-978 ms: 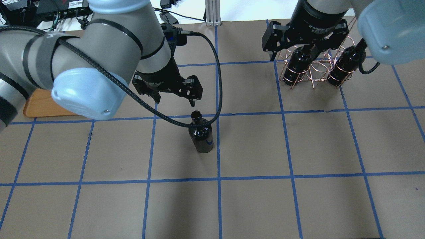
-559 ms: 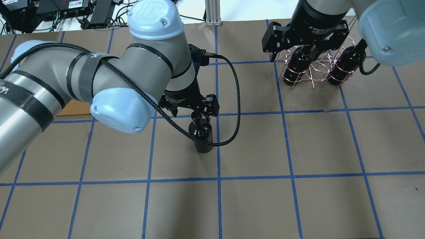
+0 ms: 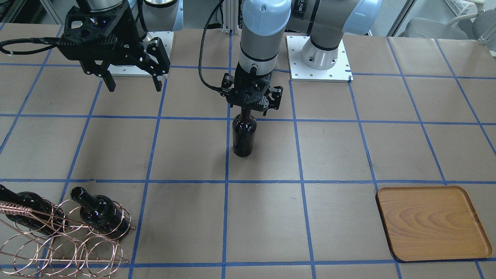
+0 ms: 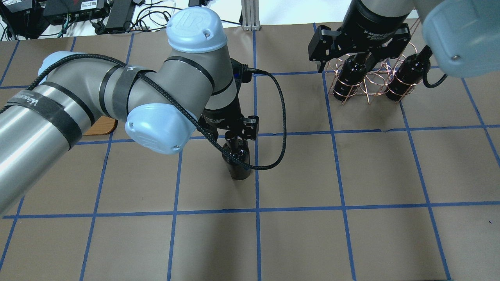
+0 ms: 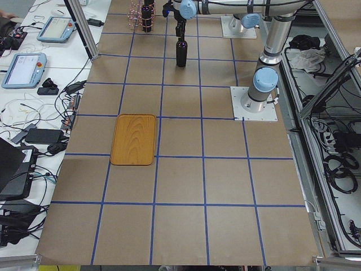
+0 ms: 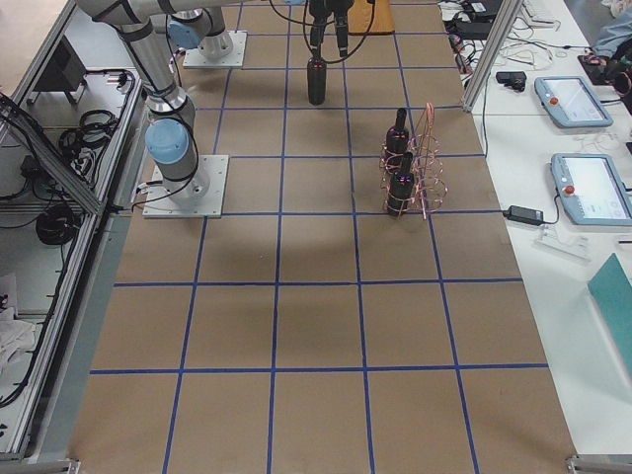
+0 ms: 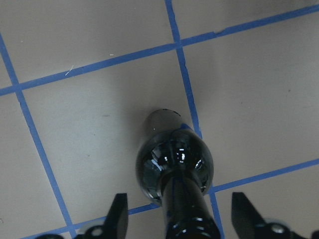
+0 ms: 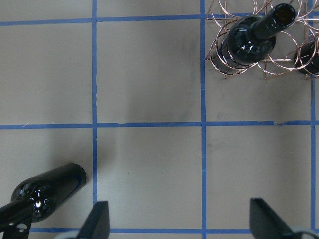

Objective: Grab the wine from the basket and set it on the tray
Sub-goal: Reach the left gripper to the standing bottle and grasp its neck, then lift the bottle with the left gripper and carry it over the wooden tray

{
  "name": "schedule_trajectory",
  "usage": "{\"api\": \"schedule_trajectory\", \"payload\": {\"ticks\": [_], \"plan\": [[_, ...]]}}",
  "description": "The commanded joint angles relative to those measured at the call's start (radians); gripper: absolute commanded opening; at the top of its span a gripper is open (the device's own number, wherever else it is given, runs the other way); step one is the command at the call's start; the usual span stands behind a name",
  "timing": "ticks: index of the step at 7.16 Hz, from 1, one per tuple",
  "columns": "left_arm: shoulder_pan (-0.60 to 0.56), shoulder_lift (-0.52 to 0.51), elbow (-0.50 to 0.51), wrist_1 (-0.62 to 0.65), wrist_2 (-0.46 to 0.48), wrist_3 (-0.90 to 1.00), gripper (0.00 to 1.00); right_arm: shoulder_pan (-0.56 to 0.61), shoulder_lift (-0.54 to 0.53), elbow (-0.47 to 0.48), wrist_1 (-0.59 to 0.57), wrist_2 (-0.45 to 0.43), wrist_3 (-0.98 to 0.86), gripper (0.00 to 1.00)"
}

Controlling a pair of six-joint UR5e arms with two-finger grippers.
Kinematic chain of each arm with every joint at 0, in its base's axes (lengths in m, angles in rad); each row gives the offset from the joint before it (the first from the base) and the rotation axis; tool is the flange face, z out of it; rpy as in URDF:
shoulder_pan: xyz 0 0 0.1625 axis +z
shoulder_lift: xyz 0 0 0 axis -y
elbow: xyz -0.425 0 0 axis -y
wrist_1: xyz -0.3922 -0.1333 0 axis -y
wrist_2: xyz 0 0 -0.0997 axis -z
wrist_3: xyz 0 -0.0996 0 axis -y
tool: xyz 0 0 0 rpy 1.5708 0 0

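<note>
Straddling upright wine (image 3: 243,135) neck, left hand (image 7: 179,201) spread, not gripping.

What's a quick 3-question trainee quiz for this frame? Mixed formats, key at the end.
1. How many bottles sit in the basket?
2. Where does the upright wine bottle stand? A) on the tray B) in the basket C) on the table
3. True or false: the left gripper is shut tight on the bottle's neck.
Key: 1. Two. 2. C; the tray is bare. 3. False; the left wrist view shows a gap on either side of the neck.
</note>
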Motion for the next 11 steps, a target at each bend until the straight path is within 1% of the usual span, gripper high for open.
{"api": "schedule_trajectory", "payload": {"ticks": [1,2,3,4,5,6,7,8,10,11], "plan": [[-0.001,-0.004,-0.004,0.0,-0.001,0.004,0.29,-0.001,-0.004,0.0,0.001,-0.001,0.0,1.0],[-0.001,-0.004,-0.004,-0.004,-0.003,0.004,0.1,0.001,-0.006,0.001,0.0,0.0,0.0,1.0],[-0.001,-0.004,-0.003,-0.004,-0.001,0.012,0.0,-0.001,-0.007,0.001,0.0,0.0,0.0,1.0],[0.004,-0.001,0.012,-0.007,0.011,0.015,0.0,-0.001,-0.009,0.001,0.001,0.0,0.0,1.0],[0.03,0.017,0.052,-0.013,0.023,0.064,0.0,-0.001,-0.009,0.001,0.002,0.0,0.0,1.0],[0.094,0.003,0.139,-0.059,0.034,0.143,0.0,-0.001,-0.009,0.001,0.002,0.0,0.0,1.0],[0.188,-0.01,0.22,-0.129,0.034,0.215,0.0,-0.001,-0.009,0.001,0.002,0.0,0.0,1.0],[0.29,-0.023,0.271,-0.154,0.037,0.3,0.0,-0.001,-0.009,0.001,0.002,-0.001,0.0,1.0],[0.492,-0.07,0.343,-0.161,0.037,0.442,0.0,-0.001,-0.009,0.001,0.002,-0.001,0.0,1.0],[0.578,-0.107,0.385,-0.162,0.052,0.536,0.0,-0.001,-0.009,0.001,0.002,-0.001,0.0,1.0]]}}
